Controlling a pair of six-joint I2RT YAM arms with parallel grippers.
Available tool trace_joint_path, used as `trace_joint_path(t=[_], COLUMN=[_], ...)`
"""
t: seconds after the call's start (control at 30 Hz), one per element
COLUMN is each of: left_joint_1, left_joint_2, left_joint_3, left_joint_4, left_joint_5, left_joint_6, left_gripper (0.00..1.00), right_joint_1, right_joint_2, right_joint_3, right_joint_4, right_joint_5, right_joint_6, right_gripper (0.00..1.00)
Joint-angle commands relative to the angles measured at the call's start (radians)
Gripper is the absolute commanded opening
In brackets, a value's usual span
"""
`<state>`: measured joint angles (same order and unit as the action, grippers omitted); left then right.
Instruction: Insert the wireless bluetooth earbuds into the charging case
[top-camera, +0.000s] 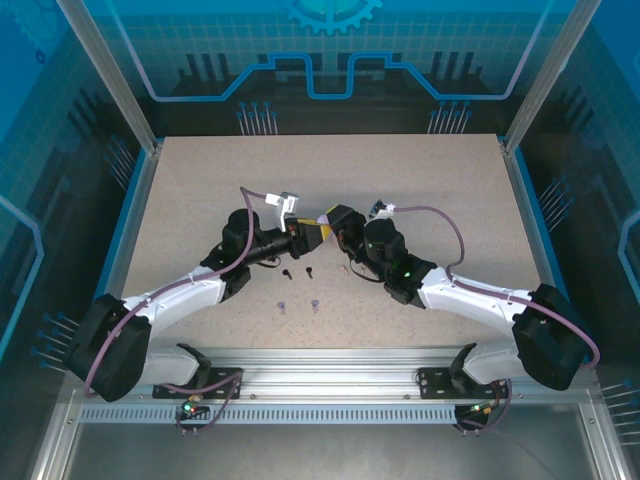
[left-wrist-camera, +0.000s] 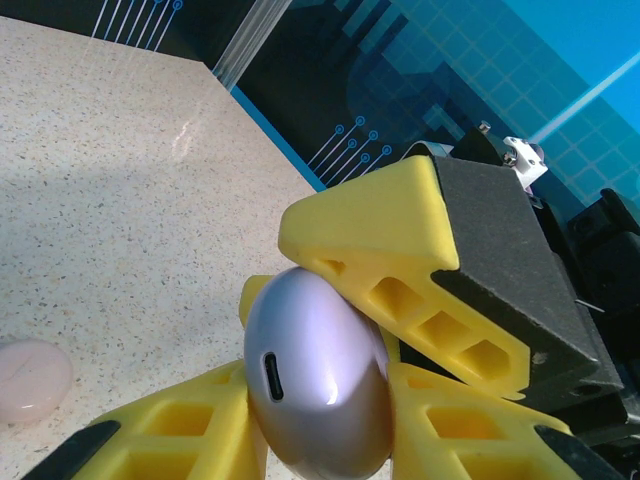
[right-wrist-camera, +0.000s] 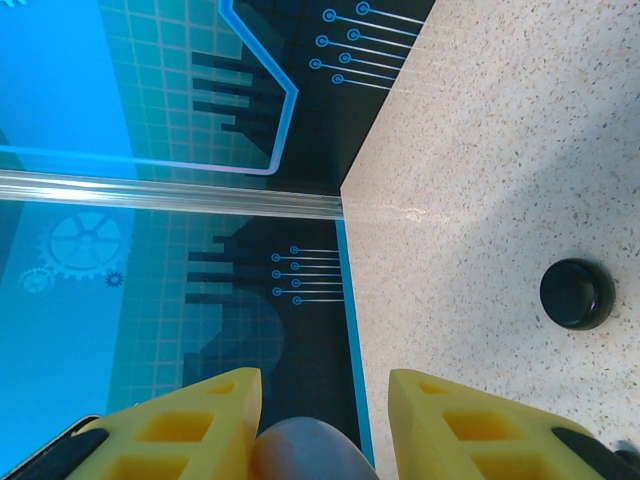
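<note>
A speckled beige table (top-camera: 200, 200) sits inside an enclosure of blue panels (top-camera: 200, 50) printed with circuit lines and gear shapes, with pale metal posts at the corners; seen from above, both arms reach in from the near edge and meet just past the table's middle, their yellow fingers crowded together there; the left gripper (left-wrist-camera: 320, 425) is pinching the purple charging case (left-wrist-camera: 315, 360), a smooth lilac oval with a small dark port on its side, wedged between the two lower yellow fingers and touching both; the case is lifted clear of the table; a finger of the right gripper (right-wrist-camera: 322, 382) lies across the top of the case at about 1 o'clock from it in the left wrist view; in the right wrist view its two fingers stand either side of a rounded lilac edge at 6 o'clock, one pad against it, and I cannot tell whether the other presses; on the table, at about 7 o'clock from where the fingers meet, lie two black earbuds (top-camera: 288, 272), close together; nearer the arm bases, at 6 to 7 o'clock, lie two purple earbuds (top-camera: 283, 307), a little apart; a pink case (left-wrist-camera: 30, 380) rests shut on the table at 8 o'clock in the left wrist view; a black case (right-wrist-camera: 577, 293) sits on the table at 3 o'clock in the right wrist view.
</note>
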<state>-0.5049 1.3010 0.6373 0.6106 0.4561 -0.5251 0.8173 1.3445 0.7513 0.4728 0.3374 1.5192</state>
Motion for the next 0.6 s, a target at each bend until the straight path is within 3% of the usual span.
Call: trace_joint_path(t=[0.0, 0.13, 0.33, 0.47, 0.57], left_joint_1=[0.001, 0.001, 0.001, 0.003, 0.003], left_joint_2=[-0.014, -0.016, -0.018, -0.026, -0.034], left_joint_3=[0.014, 0.013, 0.015, 0.013, 0.007], left_joint_4=[0.041, 0.040, 0.040, 0.039, 0.052], left_joint_5=[0.007, 0.002, 0.005, 0.005, 0.003], left_joint_6=[0.016, 0.019, 0.019, 0.022, 0.021], left_gripper=[0.33, 0.38, 0.24, 0.14, 0.11], right_joint_1=[0.002, 0.001, 0.002, 0.001, 0.002], right_joint_2=[-0.014, -0.012, -0.011, -0.016, -0.031], right_joint_3=[-0.020, -0.021, -0.017, -0.017, -0.024], right_joint_4=[-0.016, -0.014, -0.008, -0.008, -0.011], right_joint_5=[0.004, 0.002, -0.005, -0.006, -0.005], right_joint_6=[0.006, 0.006, 0.002, -0.003, -0.016], right_gripper=[0.37, 0.35, 0.35, 0.51, 0.56])
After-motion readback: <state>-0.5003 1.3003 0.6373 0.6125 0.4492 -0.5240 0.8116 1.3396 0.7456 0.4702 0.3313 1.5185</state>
